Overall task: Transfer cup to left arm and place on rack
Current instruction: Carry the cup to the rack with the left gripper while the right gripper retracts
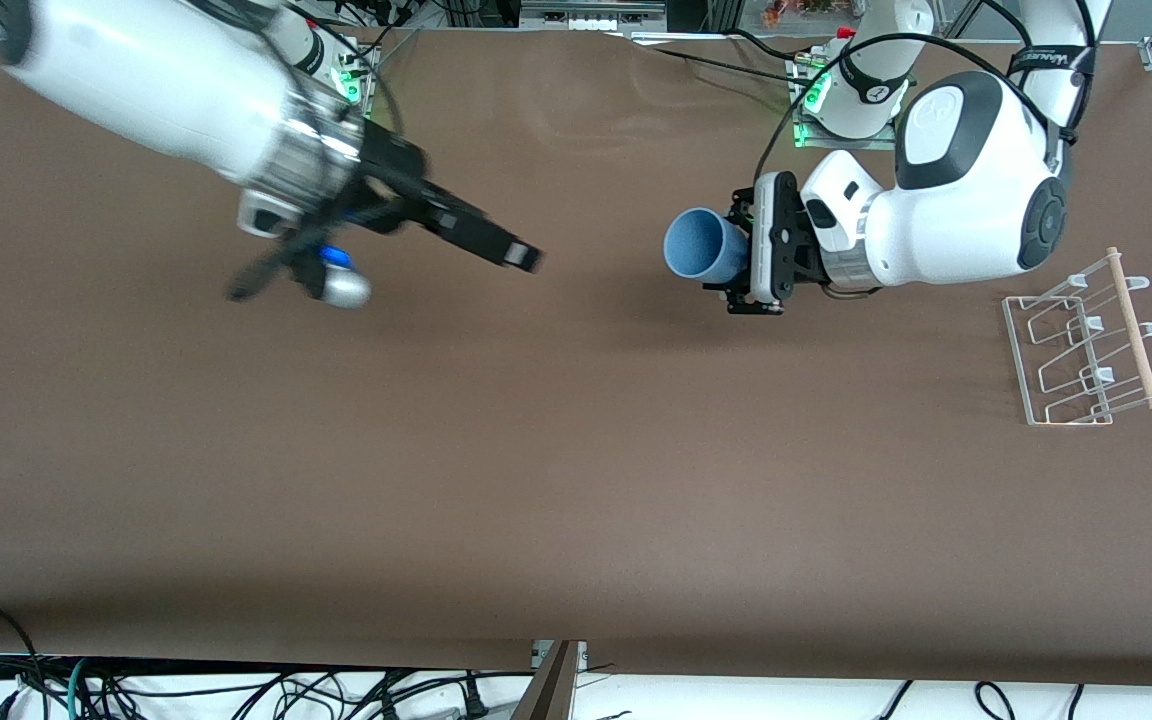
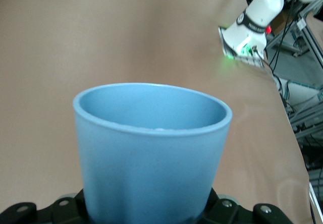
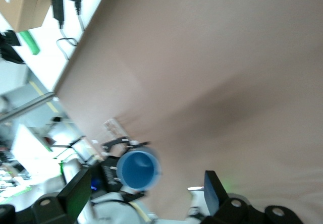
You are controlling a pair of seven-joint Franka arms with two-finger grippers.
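The light-blue cup (image 1: 698,245) hangs on its side above the middle of the table, its mouth turned toward the right arm's end. My left gripper (image 1: 739,252) is shut on the cup's base. In the left wrist view the cup (image 2: 151,153) fills the foreground and hides the fingers. My right gripper (image 1: 381,275) stands open and empty over the table toward the right arm's end, well apart from the cup. Its two black fingers (image 3: 212,191) frame the cup (image 3: 137,169) seen farther off. The rack (image 1: 1086,340) stands on the table at the left arm's end, with a wooden dowel (image 1: 1133,328) along one side.
The brown table (image 1: 576,480) ends at a front edge with loose cables (image 1: 336,690) below it. The right arm's base with a green light (image 2: 245,47) stands at the table's edge.
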